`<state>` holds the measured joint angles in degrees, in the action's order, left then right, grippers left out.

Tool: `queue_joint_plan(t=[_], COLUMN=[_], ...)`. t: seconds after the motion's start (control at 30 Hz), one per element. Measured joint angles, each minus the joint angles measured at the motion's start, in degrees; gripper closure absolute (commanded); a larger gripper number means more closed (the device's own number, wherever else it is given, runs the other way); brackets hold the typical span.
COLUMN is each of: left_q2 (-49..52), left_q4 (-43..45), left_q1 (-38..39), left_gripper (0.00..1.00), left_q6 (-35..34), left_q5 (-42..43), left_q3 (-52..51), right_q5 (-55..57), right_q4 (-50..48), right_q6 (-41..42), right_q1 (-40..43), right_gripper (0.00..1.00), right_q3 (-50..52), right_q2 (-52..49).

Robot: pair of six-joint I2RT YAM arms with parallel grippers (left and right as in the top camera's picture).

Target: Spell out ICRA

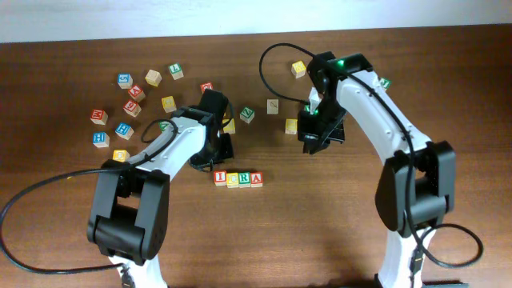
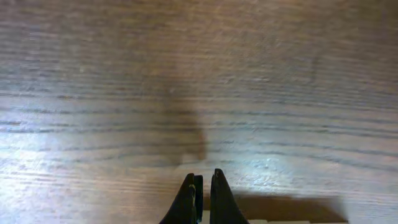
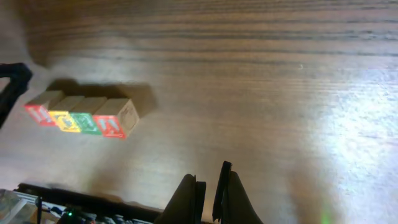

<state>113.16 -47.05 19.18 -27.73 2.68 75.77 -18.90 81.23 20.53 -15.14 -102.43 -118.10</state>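
Row of four lettered blocks (image 1: 238, 179) lies just beside the left gripper (image 2: 202, 177) — fingers nearly together, holding nothing. The right gripper (image 3: 208, 177), likewise closed and empty, hovers well apart from the row.

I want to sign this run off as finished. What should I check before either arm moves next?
1. Row of four blocks lies in one line: no, the I block sits slightly back.
2. Its blocks touch side to side, by the right wrist view: ok.
3. Letters read I, C, R, A: I, R and A ok; the second, on the yellow block, cannot tell, too small.
4. Left fingers shut, holding nothing: ok.
5. Right fingers shut, holding nothing: ok.
6. Loose blocks lie apart from the row: ok.
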Motion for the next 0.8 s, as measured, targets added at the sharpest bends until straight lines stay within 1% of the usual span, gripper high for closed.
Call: queue_joint_plan(t=[0.17,0.8], left_q2=[0.0,0.0], left_q4=[-1.84,-3.96], left_q1=[0.0,0.0], left_gripper=[1.0,1.0], left_q6=[-0.04,0.0], left_q5=[-0.15,2.73], left_q3=[0.0,0.0], right_q5=[0.0,1.05], right_q4=[0.72,-0.5], right_q6=[-0.02,-0.04], right_q1=[0.0,0.0], right_gripper=[0.96,0.96], right_q3=[0.0,0.0], right_q2=[4.28,4.31])
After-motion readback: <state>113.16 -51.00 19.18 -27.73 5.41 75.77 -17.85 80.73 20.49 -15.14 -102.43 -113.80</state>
